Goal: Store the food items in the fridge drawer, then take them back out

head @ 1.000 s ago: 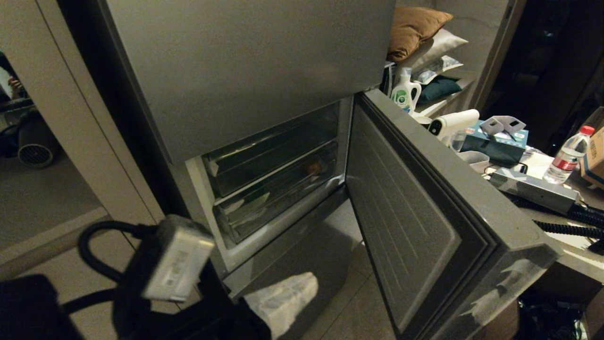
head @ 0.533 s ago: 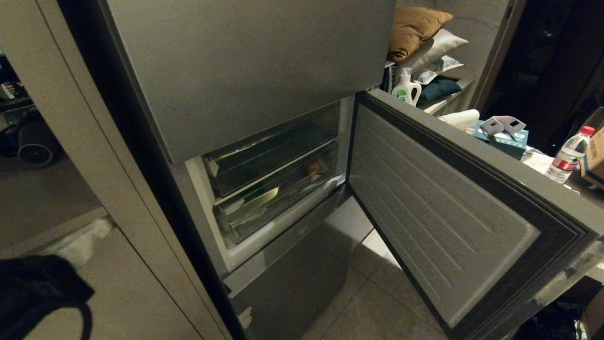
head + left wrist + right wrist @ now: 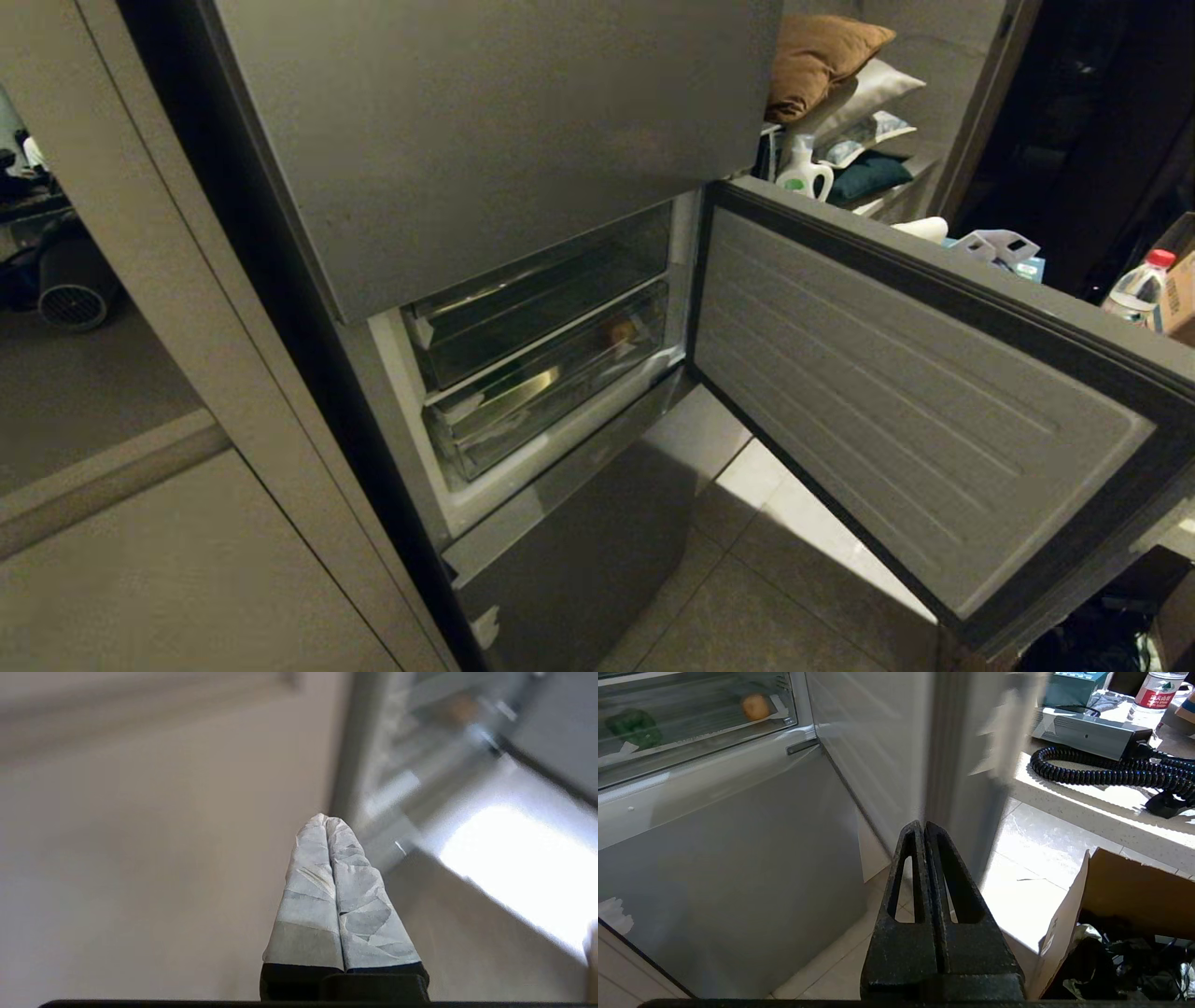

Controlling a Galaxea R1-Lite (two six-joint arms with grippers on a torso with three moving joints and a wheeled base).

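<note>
Moved: door has swung wider; left arm gone from head view.
Left hand: pressed shut, empty.
Right hand: shut, empty, low by door.
Potato: inside drawer, 3 o'clock end.
Handling: firm, light, rough; pinch across middle.
Axis: roundish, cannot tell.

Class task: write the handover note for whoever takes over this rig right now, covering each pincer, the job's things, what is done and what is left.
Left pincer: shut, empty, out of head view.
Right pincer: shut, empty, low by the fridge door.
Door stands open. Fridge drawer is pushed in, with a tan potato and a green item behind its clear front.
Done: food stored.
Left: pull the drawer out, take the food back out.
</note>
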